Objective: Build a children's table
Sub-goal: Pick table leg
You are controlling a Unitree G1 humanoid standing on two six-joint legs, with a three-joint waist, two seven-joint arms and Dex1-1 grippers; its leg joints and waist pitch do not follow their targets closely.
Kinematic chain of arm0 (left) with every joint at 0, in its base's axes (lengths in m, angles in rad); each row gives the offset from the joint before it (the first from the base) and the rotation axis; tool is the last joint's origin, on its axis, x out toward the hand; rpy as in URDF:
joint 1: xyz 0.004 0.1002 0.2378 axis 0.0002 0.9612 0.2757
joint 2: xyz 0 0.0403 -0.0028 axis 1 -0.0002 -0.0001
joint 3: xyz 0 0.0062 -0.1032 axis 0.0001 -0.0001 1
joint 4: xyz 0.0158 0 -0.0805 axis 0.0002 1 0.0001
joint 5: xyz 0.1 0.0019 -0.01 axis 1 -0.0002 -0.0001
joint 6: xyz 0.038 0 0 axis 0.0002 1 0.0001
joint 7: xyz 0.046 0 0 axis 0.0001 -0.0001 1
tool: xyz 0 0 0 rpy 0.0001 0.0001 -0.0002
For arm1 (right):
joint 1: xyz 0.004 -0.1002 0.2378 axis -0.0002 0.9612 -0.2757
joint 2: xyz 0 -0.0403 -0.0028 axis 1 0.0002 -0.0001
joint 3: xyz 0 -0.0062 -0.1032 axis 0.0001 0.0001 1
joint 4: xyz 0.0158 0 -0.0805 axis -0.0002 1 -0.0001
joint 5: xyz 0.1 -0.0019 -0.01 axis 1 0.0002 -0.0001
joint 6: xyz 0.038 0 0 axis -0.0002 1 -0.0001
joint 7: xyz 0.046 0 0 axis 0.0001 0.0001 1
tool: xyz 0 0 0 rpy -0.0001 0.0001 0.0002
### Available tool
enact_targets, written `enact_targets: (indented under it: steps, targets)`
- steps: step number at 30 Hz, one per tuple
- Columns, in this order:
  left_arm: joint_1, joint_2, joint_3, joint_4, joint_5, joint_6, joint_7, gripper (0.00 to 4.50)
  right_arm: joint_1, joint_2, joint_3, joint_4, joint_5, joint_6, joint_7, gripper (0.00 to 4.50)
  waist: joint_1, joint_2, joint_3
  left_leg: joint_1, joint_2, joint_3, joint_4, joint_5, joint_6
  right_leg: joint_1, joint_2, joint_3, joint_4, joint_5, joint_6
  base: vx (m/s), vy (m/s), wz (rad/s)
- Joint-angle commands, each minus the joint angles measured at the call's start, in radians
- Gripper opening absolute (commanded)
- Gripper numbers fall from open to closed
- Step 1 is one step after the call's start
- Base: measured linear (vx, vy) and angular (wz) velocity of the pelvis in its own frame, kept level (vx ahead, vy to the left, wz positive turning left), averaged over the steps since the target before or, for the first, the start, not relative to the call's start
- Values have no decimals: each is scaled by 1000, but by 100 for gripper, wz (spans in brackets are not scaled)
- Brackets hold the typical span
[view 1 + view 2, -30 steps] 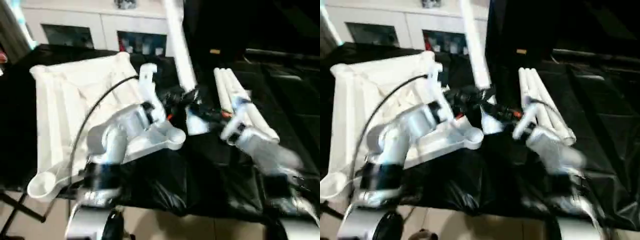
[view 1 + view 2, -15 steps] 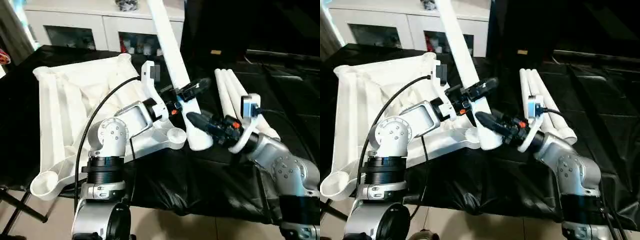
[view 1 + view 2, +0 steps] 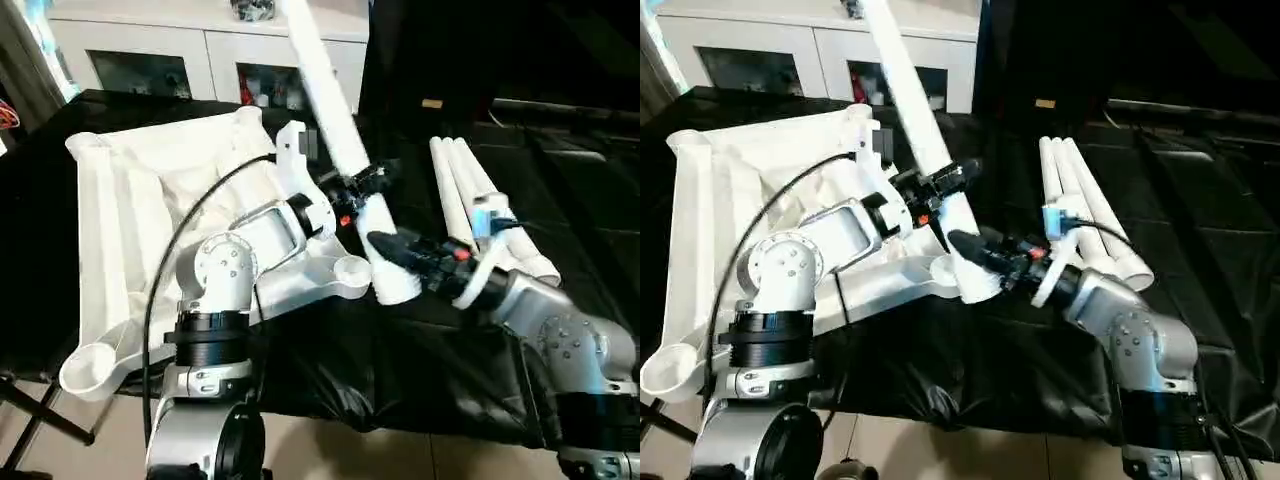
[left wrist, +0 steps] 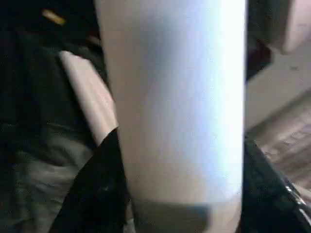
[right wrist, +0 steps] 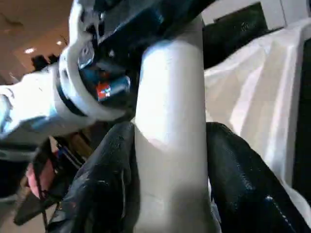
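1. Our left gripper (image 3: 368, 184) clamps the tilted white leg (image 3: 327, 95) mid-length.
2. Our right gripper (image 3: 392, 247) grips its lower end, beside the corner socket (image 3: 350, 268) of the upturned tabletop (image 3: 130, 200).
3. Three spare legs (image 3: 470, 195) lie right.

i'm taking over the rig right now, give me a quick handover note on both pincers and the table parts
Left pincer: shut on the raised leg, partway up.
Right pincer: shut on the same leg, near its lower end.
The leg is tilted, its lower end close beside the near corner socket, not visibly seated.
Tabletop: upside down on the black-covered table.
Spare legs: lying side by side to the robot's right.
Done: no leg fitted in the sockets that show.
Left: seat this leg, then the rest.
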Motion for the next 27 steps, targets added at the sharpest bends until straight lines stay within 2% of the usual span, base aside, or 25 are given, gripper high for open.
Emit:
enact_targets:
  steps: [1,5,8,13,14,16,17,20,22,23,25,27]
  targets:
    - [-14,-19,19,2,36,0,55,235,-16,2,-11,-51,-4,-52,-5,189,3,-10,-68,25,22,-9,-62,-113,6,45,-72,37,-91,-32,-180,0,0,0]
    - [-19,-36,21,-13,37,10,120,217,-27,6,18,-52,-60,-87,-51,189,2,-10,-68,24,22,-9,-62,-115,2,45,-70,36,-90,-24,-181,0,0,0]
    - [-23,-49,26,-25,17,19,154,206,-33,20,23,-67,-68,-92,-77,189,0,-10,-67,24,22,-9,-63,-117,1,45,-70,37,-89,-22,-182,0,0,0]
    - [-16,-54,12,-44,-14,16,131,198,-38,22,34,-77,-73,-99,-84,189,1,-9,-67,25,23,-9,-64,-124,0,44,-70,37,-91,-29,-179,0,0,0]
    - [-8,-32,-21,-56,-28,4,54,198,-40,16,33,-87,-32,-60,-56,224,1,-7,-67,25,22,-9,-65,-119,0,44,-69,37,-91,-23,-178,0,0,0]
    - [1,4,-75,-70,-14,-9,-15,197,-43,6,32,-91,-13,-36,-42,259,2,-7,-68,26,24,-10,-66,-115,4,44,-68,37,-91,-19,-173,0,0,0]
    - [13,57,-149,-88,2,-27,-115,196,-48,-15,34,-88,-6,-17,-23,261,3,-6,-69,27,23,-12,-68,-118,8,44,-69,36,-93,-35,-163,0,0,0]
    - [16,127,-219,-111,0,-43,-248,195,-63,-67,49,-69,-9,3,35,287,3,-4,-69,28,23,-9,-66,-110,-1,42,-68,37,-89,-13,-167,0,0,0]
    - [15,151,-241,-118,-2,-47,-284,195,-69,-83,54,-61,-6,10,55,297,1,-4,-69,26,23,-8,-66,-101,-3,44,-68,37,-86,9,-175,0,0,0]
    - [8,189,-266,-125,-15,-48,-363,194,-84,-122,63,-46,10,39,111,302,-1,-6,-70,26,21,-7,-64,-94,1,47,-66,37,-85,37,-185,0,0,0]
    - [3,209,-277,-126,-19,-58,-418,193,-93,-153,75,-37,19,58,150,302,-1,-5,-69,26,22,-5,-63,-95,5,48,-67,38,-82,41,-192,0,0,0]
    - [-9,232,-285,-121,-34,-74,-502,193,-107,-211,109,-29,26,84,233,302,0,-10,-70,27,22,-4,-62,-94,12,50,-67,38,-83,37,-199,0,0,0]
